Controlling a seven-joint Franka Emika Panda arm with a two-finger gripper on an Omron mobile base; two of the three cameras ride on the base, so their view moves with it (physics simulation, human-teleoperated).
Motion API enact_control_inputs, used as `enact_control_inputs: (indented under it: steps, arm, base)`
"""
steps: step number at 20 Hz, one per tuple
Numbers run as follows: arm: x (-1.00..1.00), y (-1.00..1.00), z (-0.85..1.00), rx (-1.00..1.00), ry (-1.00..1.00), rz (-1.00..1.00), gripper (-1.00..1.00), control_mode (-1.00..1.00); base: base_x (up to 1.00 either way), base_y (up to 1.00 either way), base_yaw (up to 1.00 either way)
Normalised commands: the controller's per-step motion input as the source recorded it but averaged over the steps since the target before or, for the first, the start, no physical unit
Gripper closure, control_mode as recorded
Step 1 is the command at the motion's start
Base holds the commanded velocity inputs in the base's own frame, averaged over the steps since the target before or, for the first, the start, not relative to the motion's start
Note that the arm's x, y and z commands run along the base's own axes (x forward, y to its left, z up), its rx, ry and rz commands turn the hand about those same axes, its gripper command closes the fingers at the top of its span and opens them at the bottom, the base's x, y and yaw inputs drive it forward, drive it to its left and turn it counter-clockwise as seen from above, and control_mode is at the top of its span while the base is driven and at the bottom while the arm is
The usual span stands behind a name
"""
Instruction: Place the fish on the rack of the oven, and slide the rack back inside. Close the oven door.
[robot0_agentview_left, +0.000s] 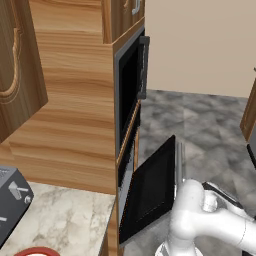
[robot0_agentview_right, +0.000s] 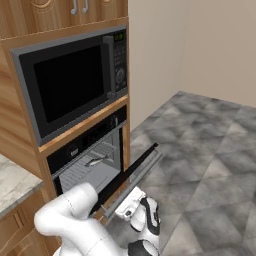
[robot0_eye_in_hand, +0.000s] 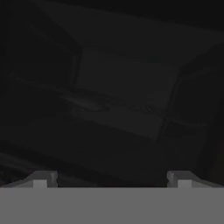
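My hand (robot0_eye_in_hand: 112, 179) is spread wide and holds nothing, pressed up under the half-raised oven door (robot0_agentview_right: 131, 172) at lower centre of the right base view. The fish (robot0_agentview_right: 95, 161) already lies on the rack (robot0_agentview_right: 92, 167), pushed back inside the oven (robot0_agentview_right: 85, 160), up and left of my hand. The door's long edge runs diagonally; I judge pushing it upward toward the cavity remains.

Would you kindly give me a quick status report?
Pincer open, under the half-raised oven door. Fish on rack, inside oven. Nothing blocking.
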Motion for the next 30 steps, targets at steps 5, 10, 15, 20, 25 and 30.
enact_control_inputs:
  steps: [5, 10, 15, 20, 25, 30]
  arm:
    - [0.84, 1.00, 0.12, 0.27, 0.01, 0.28, -1.00, -1.00]
    - [0.67, 1.00, 0.08, 0.01, 0.11, 0.31, -1.00, -1.00]
    - [0.74, 1.00, 0.07, 0.02, 0.05, 0.28, -1.00, -1.00]
    - [0.84, 1.00, -0.03, 0.01, 0.05, 0.27, -1.00, -1.00]
    - [0.59, 1.00, -0.39, -0.01, 0.01, 0.18, -1.00, -1.00]
    - [0.06, 0.26, -0.11, -0.02, 0.00, 0.01, -1.00, -1.00]
  base:
    - [0.00, 0.00, 0.00]
    - [0.00, 0.00, 0.00]
    - [0.00, 0.00, 0.00]
    - [0.00, 0.00, 0.00]
    - [0.00, 0.00, 0.00]
    - [0.00, 0.00, 0.00]
